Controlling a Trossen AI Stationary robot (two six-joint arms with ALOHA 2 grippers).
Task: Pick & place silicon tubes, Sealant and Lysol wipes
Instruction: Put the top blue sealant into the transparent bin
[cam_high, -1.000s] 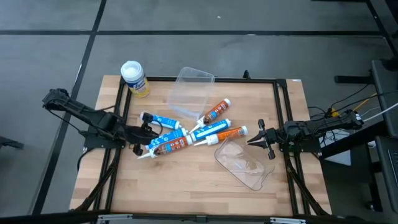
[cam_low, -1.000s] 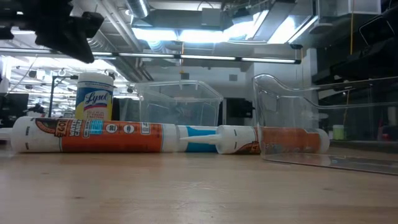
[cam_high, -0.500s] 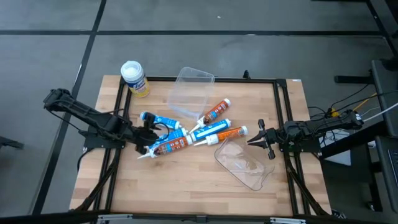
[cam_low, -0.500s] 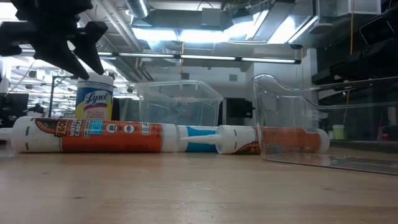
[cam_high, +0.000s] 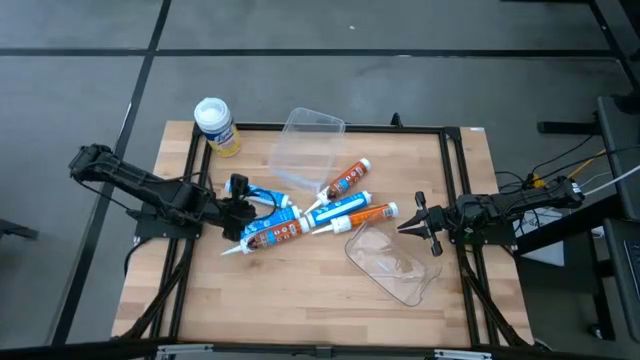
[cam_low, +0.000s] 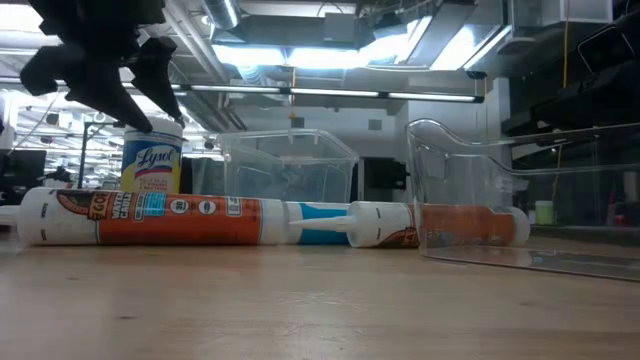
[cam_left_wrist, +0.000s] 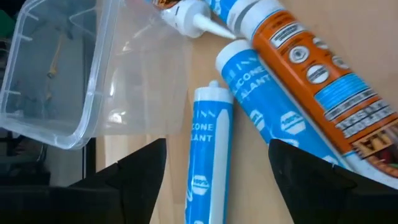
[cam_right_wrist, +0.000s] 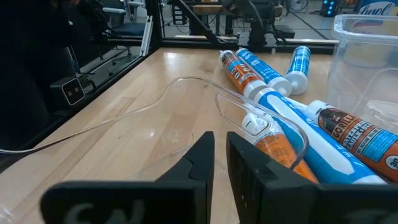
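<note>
Six tubes lie heaped at the table's middle: three orange tubes (cam_high: 272, 232) and three blue tubes (cam_right_wrist: 298, 61). There are two clear tubs, one tub (cam_high: 305, 145) at twelve o'clock of the heap and the other (cam_high: 395, 262) at four o'clock. One Lysol canister (cam_high: 215, 125) stands at ten o'clock.

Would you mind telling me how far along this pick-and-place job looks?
Nothing looks placed: the clear bin holds nothing. The left gripper hovers open over a blue sealant tube, gripping nothing. The tubes and Lysol wipes remain on the table; the right gripper waits shut.
</note>
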